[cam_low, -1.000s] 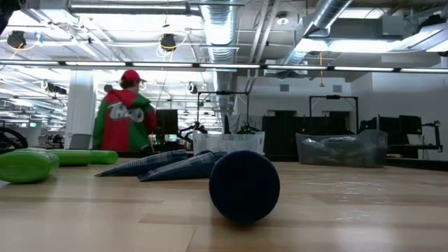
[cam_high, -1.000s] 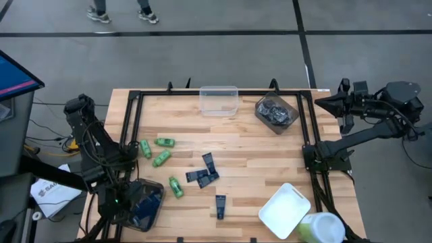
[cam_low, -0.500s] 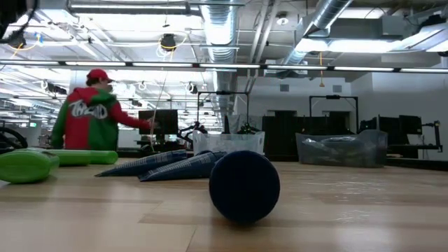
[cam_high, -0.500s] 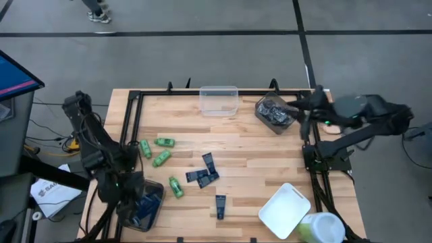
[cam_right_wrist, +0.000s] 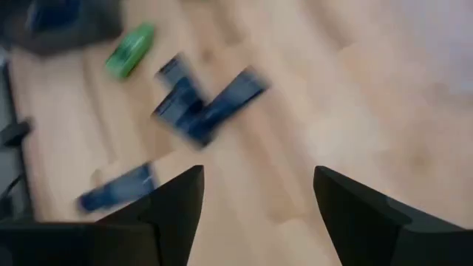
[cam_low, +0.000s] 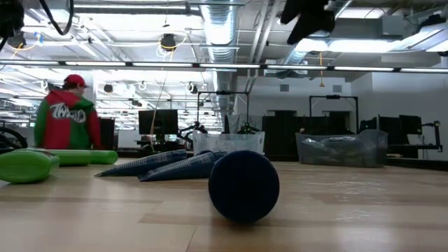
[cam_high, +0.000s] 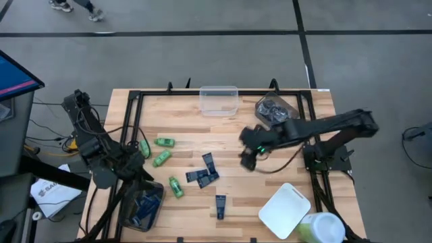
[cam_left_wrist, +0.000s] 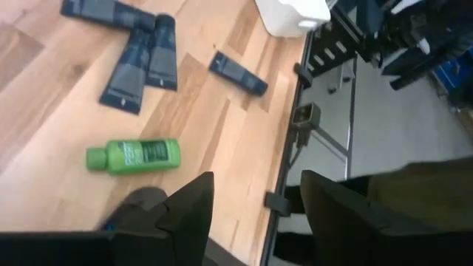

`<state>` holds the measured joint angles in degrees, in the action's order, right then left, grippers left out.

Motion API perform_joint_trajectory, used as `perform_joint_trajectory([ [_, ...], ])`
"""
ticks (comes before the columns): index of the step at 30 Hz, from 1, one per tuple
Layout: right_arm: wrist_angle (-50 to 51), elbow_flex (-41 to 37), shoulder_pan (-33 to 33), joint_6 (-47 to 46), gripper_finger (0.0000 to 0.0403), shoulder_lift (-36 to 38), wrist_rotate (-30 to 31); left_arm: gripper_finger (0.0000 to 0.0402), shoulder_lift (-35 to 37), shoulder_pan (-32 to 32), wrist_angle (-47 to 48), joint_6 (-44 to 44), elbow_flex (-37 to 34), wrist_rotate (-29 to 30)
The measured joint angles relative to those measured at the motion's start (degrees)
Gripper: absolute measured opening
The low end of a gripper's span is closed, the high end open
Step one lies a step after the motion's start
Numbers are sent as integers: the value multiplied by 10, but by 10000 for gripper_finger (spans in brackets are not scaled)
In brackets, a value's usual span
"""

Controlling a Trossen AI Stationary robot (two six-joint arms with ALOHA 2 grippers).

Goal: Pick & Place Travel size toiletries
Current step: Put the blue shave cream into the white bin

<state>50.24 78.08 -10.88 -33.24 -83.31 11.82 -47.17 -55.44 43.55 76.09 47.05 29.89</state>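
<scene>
At the near edge of the table (cam_high: 270, 128) a white tub (cam_high: 284, 210) sits on the right and a dark tub with blue items (cam_high: 142, 206) on the left, both close to the edge. Between them one navy tube (cam_high: 220, 206) lies alone on bare wood. A little farther in, a green bottle (cam_high: 175, 187) lies just right of the dark tub; its label has writing, but I cannot read it.

The left hand (cam_left_wrist: 255, 214) hangs near the left edge beside the dark tub, fingers apart and empty. In the middle, three navy tubes (cam_high: 204, 172) lie touching each other. The right hand (cam_high: 248, 152) hovers just right of them, above open wood, fingers (cam_right_wrist: 166, 207) spread and holding nothing.

Farther left are more green bottles (cam_high: 160, 150), close to the black frame (cam_high: 132, 121) that runs along the sides and far edge. At the far edge stand a clear tub (cam_high: 219, 100) and a tub with dark contents (cam_high: 275, 112); the wood between these tubs and the tubes is free.

Beyond the table, a person in a red and green jacket (cam_low: 63, 122) has white letters on the back, not readable.
</scene>
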Motion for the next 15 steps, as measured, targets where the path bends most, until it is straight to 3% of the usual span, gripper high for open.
perform_joint_trajectory([
  [7, 20, 75, -31, -80, 249, -145, -89, 203, -2, 0, 0, -19, 0, 32],
  [15, 60, 220, -81, -216, 249, -296, -106, 204, -2, 0, -1, -53, 0, 47],
])
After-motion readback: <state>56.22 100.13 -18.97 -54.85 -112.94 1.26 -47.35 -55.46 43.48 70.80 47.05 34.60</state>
